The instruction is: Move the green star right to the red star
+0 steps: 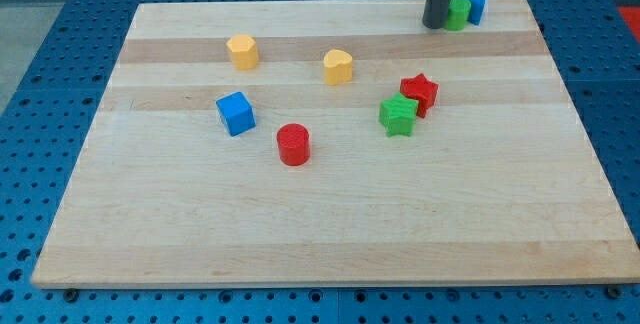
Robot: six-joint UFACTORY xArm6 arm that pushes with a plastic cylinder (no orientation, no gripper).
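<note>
Pale wooden board [330, 224] on a blue perforated bench [40, 84]. From the view's left: blue cube [236, 113], yellow hexagonal block [242, 51] above it, red cylinder [293, 144] below centre, yellow rounded block [338, 66]. Right of centre, green star [398, 116] touching the lower-left side of the red star [419, 94]. Near the top edge, dark rod with my tip [435, 24] just left of a green block [457, 12], shape unclear, backed by a partly hidden blue block [475, 5]. No gripper on the rod, nothing held.
</note>
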